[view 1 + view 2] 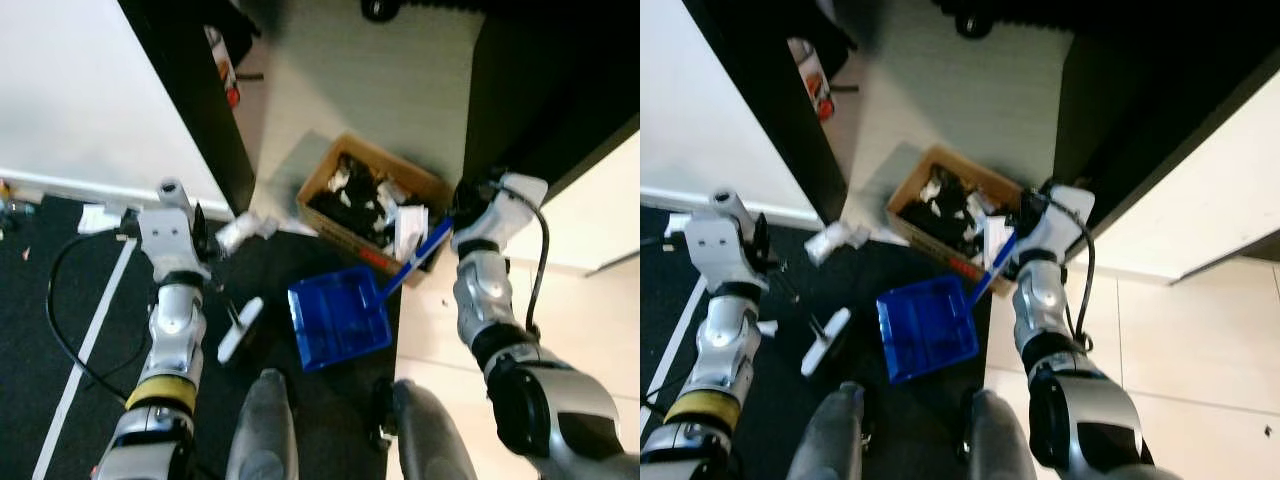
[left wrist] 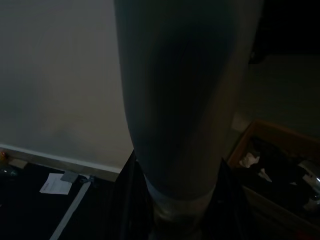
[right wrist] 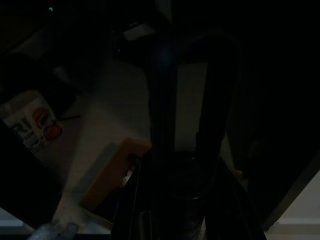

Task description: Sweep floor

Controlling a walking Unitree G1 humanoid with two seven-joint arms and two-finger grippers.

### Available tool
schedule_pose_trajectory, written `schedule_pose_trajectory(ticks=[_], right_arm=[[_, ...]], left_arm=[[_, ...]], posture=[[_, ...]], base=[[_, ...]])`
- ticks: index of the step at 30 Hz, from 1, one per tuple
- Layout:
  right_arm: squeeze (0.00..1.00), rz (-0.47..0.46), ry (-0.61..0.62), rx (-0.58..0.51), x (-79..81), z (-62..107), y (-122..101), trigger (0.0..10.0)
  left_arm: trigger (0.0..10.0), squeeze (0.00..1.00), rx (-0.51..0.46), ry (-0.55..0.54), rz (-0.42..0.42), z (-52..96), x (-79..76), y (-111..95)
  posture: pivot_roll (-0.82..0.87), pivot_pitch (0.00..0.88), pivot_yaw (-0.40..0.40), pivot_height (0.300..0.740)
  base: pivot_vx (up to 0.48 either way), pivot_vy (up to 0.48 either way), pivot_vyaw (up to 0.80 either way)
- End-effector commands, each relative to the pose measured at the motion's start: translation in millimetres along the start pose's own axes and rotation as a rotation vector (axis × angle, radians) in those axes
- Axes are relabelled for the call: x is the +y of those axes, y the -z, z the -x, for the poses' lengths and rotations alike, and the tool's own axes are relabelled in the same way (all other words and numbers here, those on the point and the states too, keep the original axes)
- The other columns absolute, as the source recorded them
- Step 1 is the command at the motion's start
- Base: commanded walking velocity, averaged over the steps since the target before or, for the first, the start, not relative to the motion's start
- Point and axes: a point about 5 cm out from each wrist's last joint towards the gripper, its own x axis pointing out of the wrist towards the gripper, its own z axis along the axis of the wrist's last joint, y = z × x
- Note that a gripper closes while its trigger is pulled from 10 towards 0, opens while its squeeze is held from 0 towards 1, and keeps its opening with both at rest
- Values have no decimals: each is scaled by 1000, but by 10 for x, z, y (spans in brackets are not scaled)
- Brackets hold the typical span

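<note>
A blue dustpan (image 1: 338, 318) hangs tilted just above the dark mat, its handle (image 1: 420, 250) rising to my right gripper (image 1: 462, 215), which is shut on it. My left gripper (image 1: 200, 235) is shut on the grey handle (image 2: 185, 100) of a small broom. Its thin rod runs down to the white brush head (image 1: 240, 330), left of the dustpan. A crumpled white paper (image 1: 245, 230) lies on the floor by the left gripper. Past the dustpan stands a cardboard box (image 1: 325, 175) holding black and white scraps.
A dark cabinet side (image 1: 190, 90) stands at the left and black furniture (image 1: 540, 80) at the right, with pale floor between. A flat paper (image 1: 98, 217) and a white tape line (image 1: 90, 350) lie on the mat. My legs (image 1: 265, 430) are below the dustpan.
</note>
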Motion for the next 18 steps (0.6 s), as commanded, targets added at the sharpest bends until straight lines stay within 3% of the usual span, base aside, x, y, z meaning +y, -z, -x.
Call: schedule_pose_trajectory(ticks=[1, 15, 16, 17, 18], right_arm=[[0, 30, 12, 6, -37, 25, 29, 10000], [0, 96, 18, 21, -77, 87, 92, 10000], [75, 104, 24, 21, -85, 90, 94, 10000], [353, 112, 30, 22, -93, 89, 94, 10000], [557, 119, 37, 22, -95, 85, 91, 10000]], left_arm=[[10000, 0, 28, 1, -40, 75, 90, 42], [10000, 0, 25, 15, -46, 126, 87, -3], [10000, 0, 26, 17, -46, 128, 88, -7], [10000, 0, 26, 18, -48, 129, 89, -13], [10000, 0, 26, 19, -49, 127, 95, -20]], posture=[[167, 320, -31, 740], [175, 338, -19, 740], [179, 343, -15, 740], [184, 346, -14, 740], [189, 348, -13, 740]], base=[[0, 0, 0], [0, 0, 0], [0, 0, 0], [0, 0, 0], [0, 0, 0]])
